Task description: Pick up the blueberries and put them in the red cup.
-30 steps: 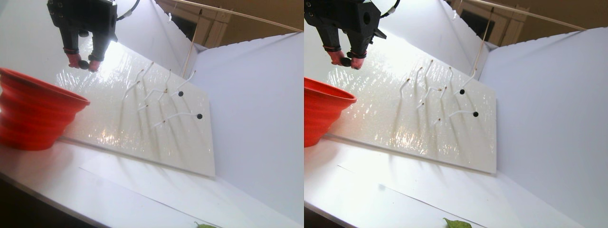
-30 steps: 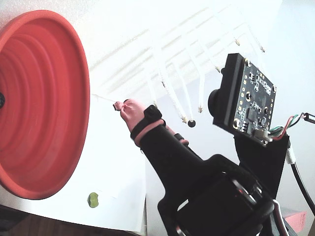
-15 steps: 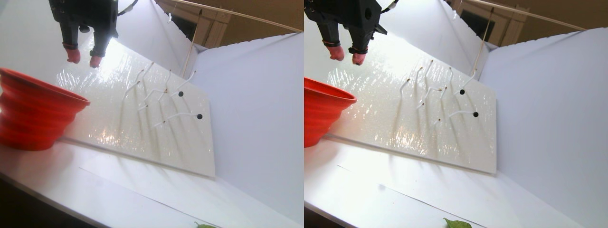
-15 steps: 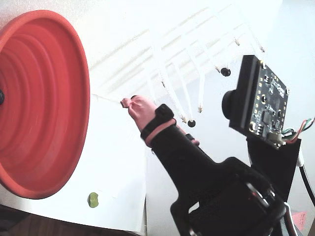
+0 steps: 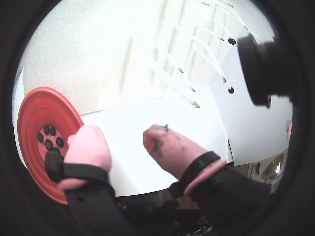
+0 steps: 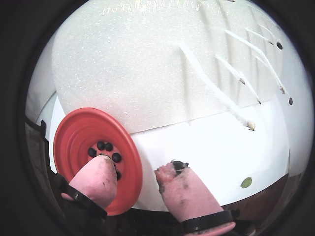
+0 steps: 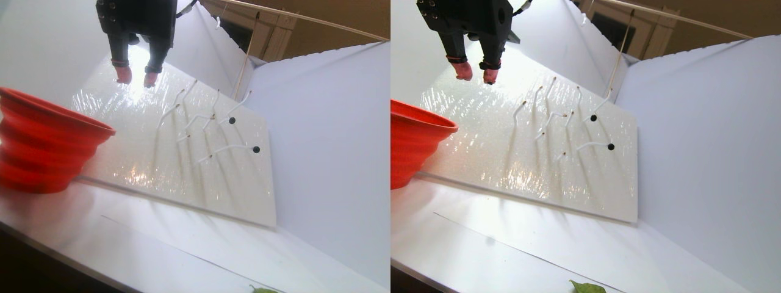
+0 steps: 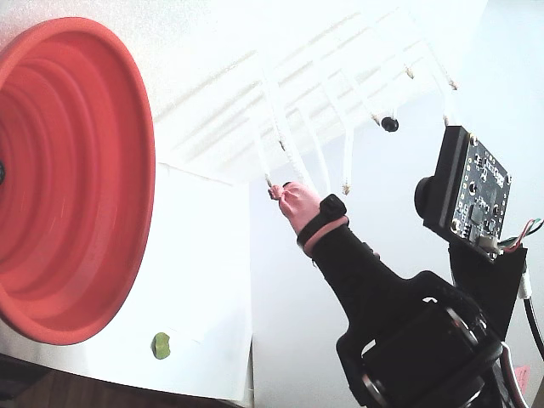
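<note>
Pink-tipped black fingers [image 6: 140, 179] apart, holding nothing. Better to aim over a tiny glossy black-blue blueberry [image 7: 255, 149] on the board, away from the large red-orange ribbed cup [image 6: 78, 135].

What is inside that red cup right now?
Several blueberries lie on the bottom of the red cup, about five showing in both wrist views. The pink fingertip of the open gripper may hide more.

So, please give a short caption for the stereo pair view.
Open fingers hover empty beside the red cup; two blueberries remain on the white board.
</note>
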